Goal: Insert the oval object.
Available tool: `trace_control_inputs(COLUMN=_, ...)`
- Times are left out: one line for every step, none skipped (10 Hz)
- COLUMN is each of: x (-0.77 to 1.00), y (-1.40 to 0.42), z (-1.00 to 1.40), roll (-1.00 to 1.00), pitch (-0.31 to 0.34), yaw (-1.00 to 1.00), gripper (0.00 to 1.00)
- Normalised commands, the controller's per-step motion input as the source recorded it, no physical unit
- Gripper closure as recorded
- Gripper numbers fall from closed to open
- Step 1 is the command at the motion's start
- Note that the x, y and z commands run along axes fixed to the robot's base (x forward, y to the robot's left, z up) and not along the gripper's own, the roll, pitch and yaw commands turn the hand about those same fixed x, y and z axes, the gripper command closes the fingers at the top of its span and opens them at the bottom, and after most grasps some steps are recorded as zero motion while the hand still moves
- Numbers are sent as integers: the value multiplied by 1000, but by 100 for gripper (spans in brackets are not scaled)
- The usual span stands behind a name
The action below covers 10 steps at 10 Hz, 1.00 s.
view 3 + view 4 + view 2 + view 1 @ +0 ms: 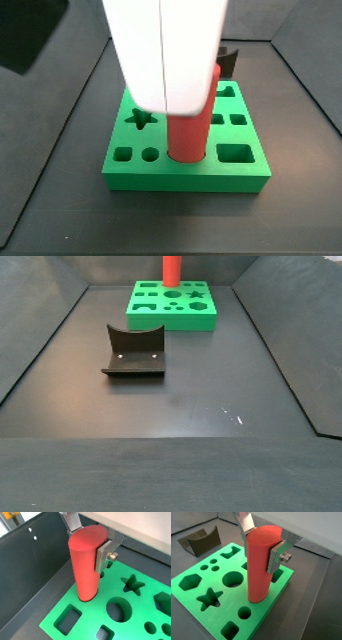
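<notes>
Your red peg [260, 562] stands upright with its lower end in a hole of the green block [211, 582], near one edge. It looks rigid, smooth and likely light, so it could slip; hold it on the curved side near the top, as now. The gripper [90, 549] is closed on the peg, one silver finger [276, 558] pressed to its side. The block's other holes, including the star [210, 598] and hexagon [189, 582], are empty. A dark bracket [134, 351] sits well apart on the floor.
</notes>
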Motion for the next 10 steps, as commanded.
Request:
trace_control_inputs(x=26, y=57, z=-320, roll=-166, pitch=0, yaw=0, gripper=100)
trace_control_inputs(x=300, y=34, z=-397, roll=-117, pitch=76, yaw=0, gripper=100)
trace_control_inputs(x=366, y=29, z=-403, roll=-101, pitch=116, yaw=0, gripper=100)
trace_control_inputs(x=366, y=46, z=-363, roll=-114, pitch=116, yaw=0, gripper=100)
trace_control_inputs(x=343, y=57, z=-291, roll=-117, pitch=120, yaw=0, gripper=100)
trace_control_inputs(x=320, y=60, z=-254, roll=-109, pitch=119, yaw=0, gripper=100)
trace_control_inputs(x=306, y=54, z=-229, roll=-96, pitch=116, yaw=0, gripper=100)
trace_control_inputs(x=260, y=66, z=-171, roll=-54, pitch=111, yaw=-3, gripper=100)
trace_control_inputs(x=80, y=37, z=0, roll=-56, pitch=36, yaw=-31, gripper=100)
trace_control_inputs(x=0, y=0, z=0, roll=0, pitch=0, yaw=0, gripper=100)
